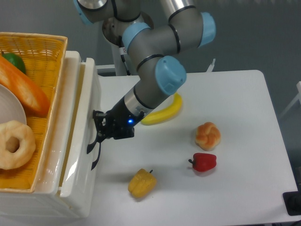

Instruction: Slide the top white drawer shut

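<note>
The gripper [99, 131] sits left of centre in the frame, its dark fingers [100, 123] pressed against the front panel of the top drawer [89, 136]. Whether the fingers are apart or together cannot be told, though they stand out dark against the white panel. A small blue light shows on the gripper body just behind them.

The drawer stands at the left of the frame, pushed almost fully into the white cabinet [70, 84]; only a narrow slit of its inside shows between the front panel and the cabinet's top edge. Its panel runs from the upper left down to the lower left of the frame.

From the gripper the arm [155, 75] rises up and to the right, grey with light-blue joint caps, to its base at the top centre.

On top of the cabinet, at the far left, sits a yellow basket [42, 47] holding a doughnut [14, 143], a carrot [23, 89], a green piece [14, 61] and part of a white plate [9, 110].

On the white table [235, 94] a banana [164, 110] lies just right of the arm's wrist, partly hidden by it. Further right lie a bread roll [208, 135] and, just below it, a red pepper [203, 162]. A yellow pepper [142, 183] lies at lower centre, near the drawer's lower corner.
</note>
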